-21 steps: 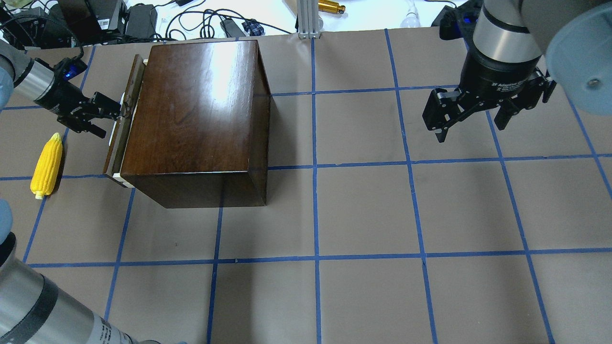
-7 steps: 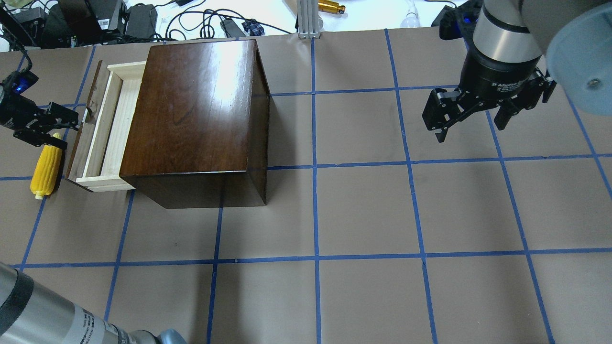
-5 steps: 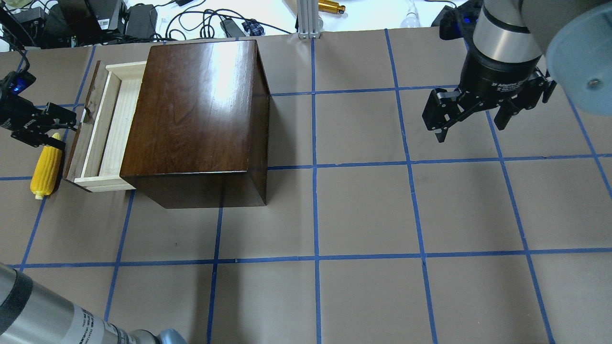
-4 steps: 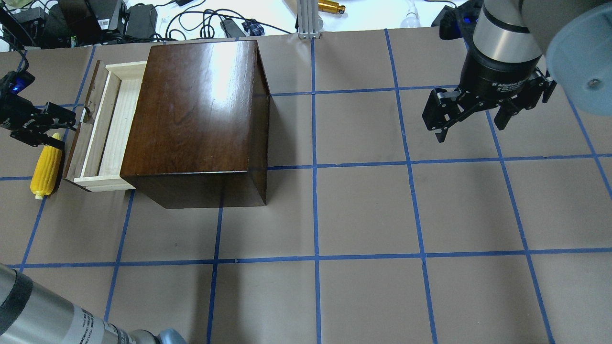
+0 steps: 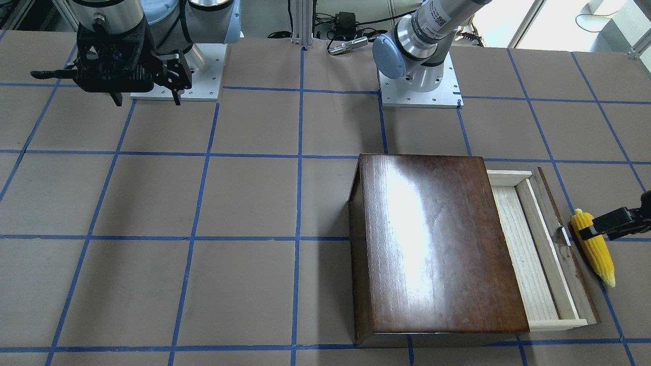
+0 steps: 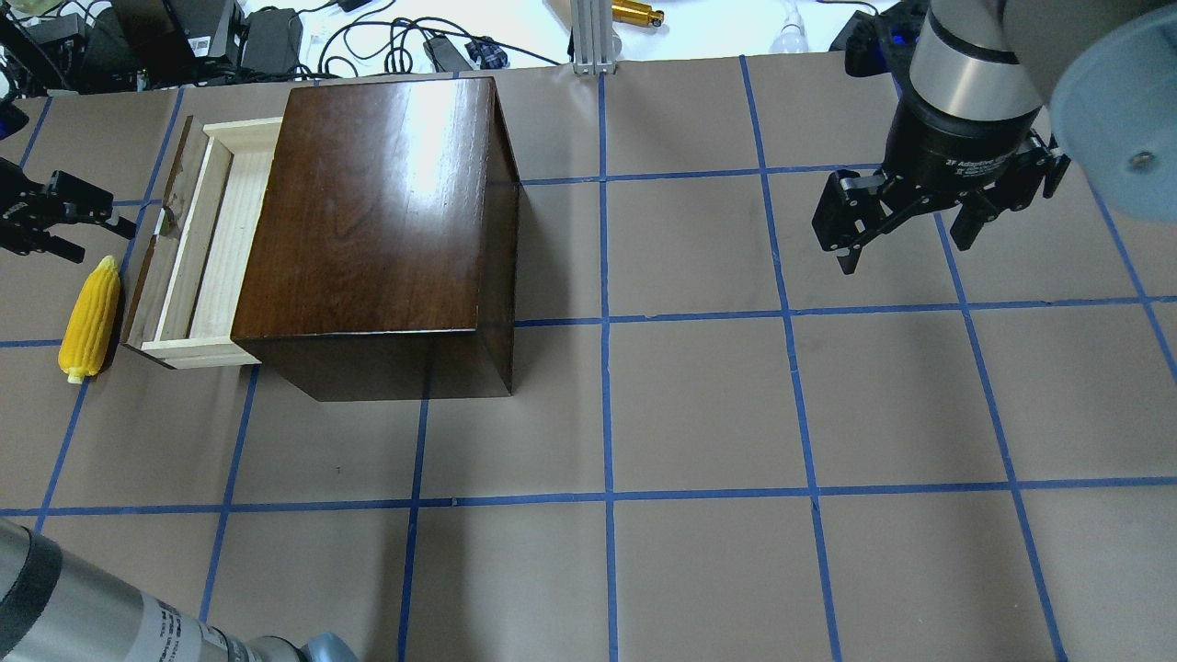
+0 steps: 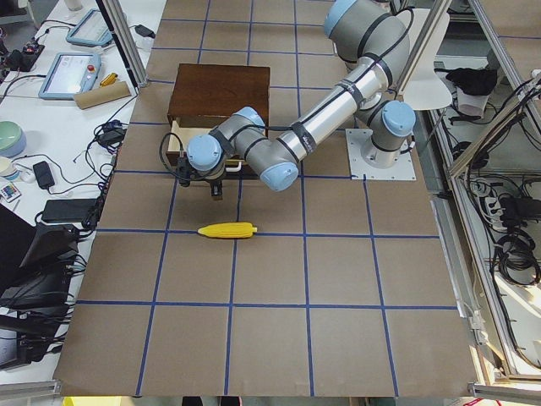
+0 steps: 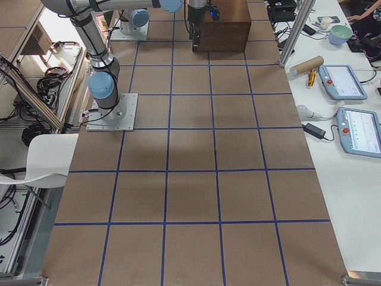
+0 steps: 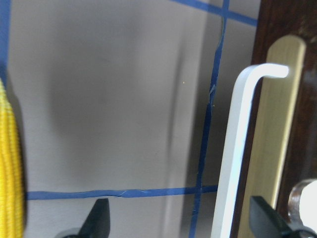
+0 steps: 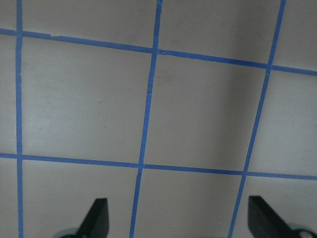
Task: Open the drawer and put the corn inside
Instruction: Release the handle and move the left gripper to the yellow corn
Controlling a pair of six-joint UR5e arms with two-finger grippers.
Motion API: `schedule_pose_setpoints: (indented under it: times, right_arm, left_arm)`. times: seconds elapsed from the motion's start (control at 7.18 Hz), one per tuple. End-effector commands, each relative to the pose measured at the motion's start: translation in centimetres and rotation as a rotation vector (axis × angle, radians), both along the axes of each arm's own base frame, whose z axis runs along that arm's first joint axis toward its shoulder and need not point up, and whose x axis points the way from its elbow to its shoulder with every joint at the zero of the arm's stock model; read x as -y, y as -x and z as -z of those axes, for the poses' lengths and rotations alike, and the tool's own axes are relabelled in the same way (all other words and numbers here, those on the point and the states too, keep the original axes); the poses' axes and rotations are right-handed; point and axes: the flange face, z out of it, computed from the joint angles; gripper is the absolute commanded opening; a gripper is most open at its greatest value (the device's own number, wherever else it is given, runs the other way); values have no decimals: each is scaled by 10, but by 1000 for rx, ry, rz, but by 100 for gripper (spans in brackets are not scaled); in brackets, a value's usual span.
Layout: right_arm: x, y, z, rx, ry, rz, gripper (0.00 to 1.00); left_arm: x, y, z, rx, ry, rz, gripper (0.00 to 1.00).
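The drawer (image 6: 216, 248) stands pulled out from the left side of the big dark-brown box (image 6: 377, 221), its pale-wood tray showing. Its dark front panel (image 6: 154, 267) and metal pull (image 9: 237, 148) face my left gripper. The yellow corn (image 6: 90, 317) lies on the table just left of the front panel and also shows in the front view (image 5: 595, 249). My left gripper (image 6: 108, 241) is open and empty, a short way from the pull, above the corn's tip. My right gripper (image 6: 904, 257) is open and empty, hovering at the far right.
Blue tape lines grid the brown table cover (image 6: 699, 405). Cables and power bricks (image 6: 276, 37) lie beyond the back edge. The left arm's forearm (image 6: 110, 616) crosses the near left corner. The right arm's base (image 5: 175, 76) stands at the table's robot side.
The drawer was pulled open to the left. Since then my left gripper has stayed open and close to the pull. The corn and right arm have not moved.
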Motion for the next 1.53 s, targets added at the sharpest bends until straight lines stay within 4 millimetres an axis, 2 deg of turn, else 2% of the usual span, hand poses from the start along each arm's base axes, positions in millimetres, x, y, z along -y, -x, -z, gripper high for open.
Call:
schedule_pose_setpoints:
  times: [0.0,0.14,0.42,0.84,0.98,1.39]
  right_arm:
    - [0,0,0,-1,0,-1,100]
    - [0,0,0,-1,0,1,100]
    - [0,0,-1,0,1,1,100]
    - [0,0,-1,-1,1,-1,100]
    - [0,0,-1,-1,1,-1,100]
    - [0,0,-1,-1,1,-1,100]
  left_arm:
    - [3,-27,-3,177,-36,65,100]
    - [6,-39,10,247,-42,72,100]
    - [3,-52,60,221,-80,71,100]
    - [-10,-49,119,219,-146,98,100]
    - [-9,-56,136,260,-167,139,100]
    - [-8,-56,155,250,-184,145,100]
